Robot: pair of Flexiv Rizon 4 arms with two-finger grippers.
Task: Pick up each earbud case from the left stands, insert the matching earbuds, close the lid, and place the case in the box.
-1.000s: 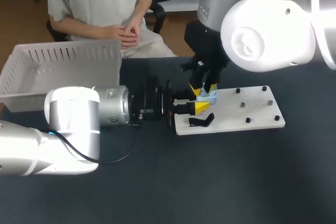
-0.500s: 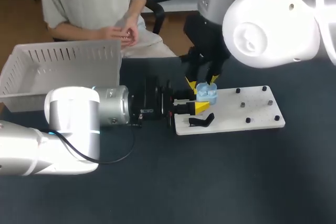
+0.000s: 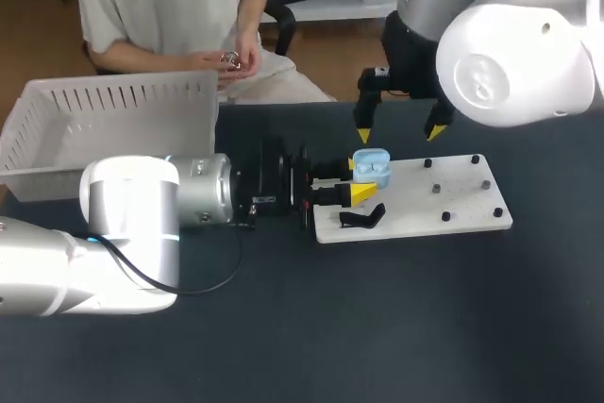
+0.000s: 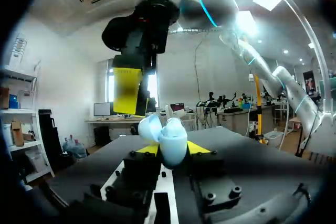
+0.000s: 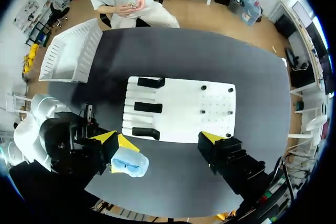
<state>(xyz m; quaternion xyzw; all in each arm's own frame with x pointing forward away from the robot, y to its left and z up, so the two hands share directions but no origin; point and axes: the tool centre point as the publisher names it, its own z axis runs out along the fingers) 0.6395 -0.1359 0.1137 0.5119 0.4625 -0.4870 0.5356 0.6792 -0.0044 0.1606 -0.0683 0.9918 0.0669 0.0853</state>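
- Nearest me, the left arm (image 3: 142,224) lies low over the dark table (image 3: 377,327), coming in from the left; its left gripper (image 3: 355,179) points at the near end of a white board (image 3: 444,200)
- That gripper is pinched onto a pale blue earbud case (image 3: 371,165), one yellow tip on each side; from its wrist the case (image 4: 170,139) sits right between the tips with its lid tipped open; whether earbuds are inside, I cannot tell
- The case is held up off the surface by the left gripper, near the board's stand end; seen from above, it (image 5: 129,162) hangs over the table just beside the board's edge
- On the board, three black stands (image 5: 147,107) line that end and small black pegs (image 3: 436,189) dot the other
- Above and just beyond the case, the right gripper (image 3: 398,134) hangs from the right arm (image 3: 510,54); its fingers (image 4: 128,92) are spread wide, hold nothing and touch nothing
- Farthest, at the back left of the table, the white slatted basket (image 3: 113,129) stands well apart from the board
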